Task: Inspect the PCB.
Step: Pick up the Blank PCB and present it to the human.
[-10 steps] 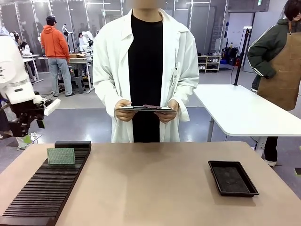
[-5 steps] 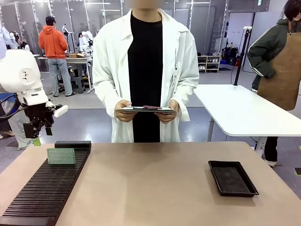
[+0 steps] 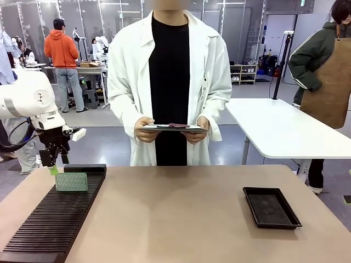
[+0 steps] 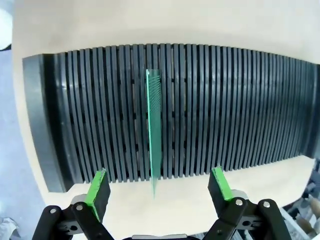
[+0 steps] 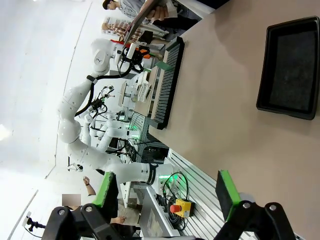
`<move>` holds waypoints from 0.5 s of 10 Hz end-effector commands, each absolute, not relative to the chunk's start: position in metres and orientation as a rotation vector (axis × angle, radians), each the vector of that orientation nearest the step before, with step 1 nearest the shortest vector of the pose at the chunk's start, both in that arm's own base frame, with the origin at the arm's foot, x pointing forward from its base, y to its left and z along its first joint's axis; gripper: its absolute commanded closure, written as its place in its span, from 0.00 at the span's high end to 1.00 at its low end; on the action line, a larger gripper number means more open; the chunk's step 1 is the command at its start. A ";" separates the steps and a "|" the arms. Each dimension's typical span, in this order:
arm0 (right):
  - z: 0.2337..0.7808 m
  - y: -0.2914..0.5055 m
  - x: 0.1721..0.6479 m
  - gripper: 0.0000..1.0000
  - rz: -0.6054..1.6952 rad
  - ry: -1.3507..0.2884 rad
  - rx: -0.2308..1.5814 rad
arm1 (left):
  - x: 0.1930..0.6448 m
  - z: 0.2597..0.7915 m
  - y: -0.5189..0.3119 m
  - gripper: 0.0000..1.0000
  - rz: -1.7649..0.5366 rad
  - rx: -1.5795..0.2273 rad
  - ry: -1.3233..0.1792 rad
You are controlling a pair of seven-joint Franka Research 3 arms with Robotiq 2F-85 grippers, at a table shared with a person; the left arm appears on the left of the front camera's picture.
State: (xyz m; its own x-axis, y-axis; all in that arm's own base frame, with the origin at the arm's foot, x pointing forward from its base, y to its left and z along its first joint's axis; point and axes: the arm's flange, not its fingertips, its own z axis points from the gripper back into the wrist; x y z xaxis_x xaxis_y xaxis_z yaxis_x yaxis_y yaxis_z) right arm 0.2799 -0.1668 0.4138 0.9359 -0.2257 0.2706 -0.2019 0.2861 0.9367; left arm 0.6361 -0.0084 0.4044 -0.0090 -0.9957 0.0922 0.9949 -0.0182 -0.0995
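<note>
We see the PCB [image 3: 71, 182] standing upright on its long edge in a slot of the black slotted rack [image 3: 55, 219], near the rack's far end, on the left side of the table [image 3: 175, 219]. Its broad dotted face is turned toward us in the front view, and its long axis runs left to right across the rack, along the slot. The left gripper [image 3: 55, 166] hangs just above the board's left upper corner, fingers pointing down. In the left wrist view the PCB [image 4: 154, 135] shows edge-on as a thin green strip running up the picture, midway between the fingers, with a clear gap to each green pad. The left gripper [image 4: 158, 175] has its jaws spread wide and nothing held. The right gripper [image 5: 165, 177] is likewise wide apart and empty, well away from the board, above the table's near side, with the black tray [image 5: 290, 70] ahead of it. Across the table a person holds a flat clipboard [image 3: 173, 127] level in both hands
</note>
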 end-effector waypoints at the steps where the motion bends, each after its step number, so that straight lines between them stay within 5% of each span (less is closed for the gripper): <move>1: 0.415 -0.167 0.279 1.00 -0.011 -0.401 1.300 | 0.646 0.401 -0.010 1.00 -1.549 -0.195 0.019; 5: 0.415 -0.167 0.279 1.00 -0.011 -0.401 1.300 | 0.649 0.369 -0.010 1.00 -1.519 -0.197 0.068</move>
State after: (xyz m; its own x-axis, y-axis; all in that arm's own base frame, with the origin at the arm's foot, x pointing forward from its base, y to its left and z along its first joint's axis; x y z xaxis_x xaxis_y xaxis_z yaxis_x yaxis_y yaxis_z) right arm 0.2799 -0.1668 0.4138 0.9359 -0.2257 0.2706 -0.2019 0.2861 0.9367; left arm 0.6414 -0.0085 0.3699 0.0398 -0.9950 0.0916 0.9876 0.0252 -0.1547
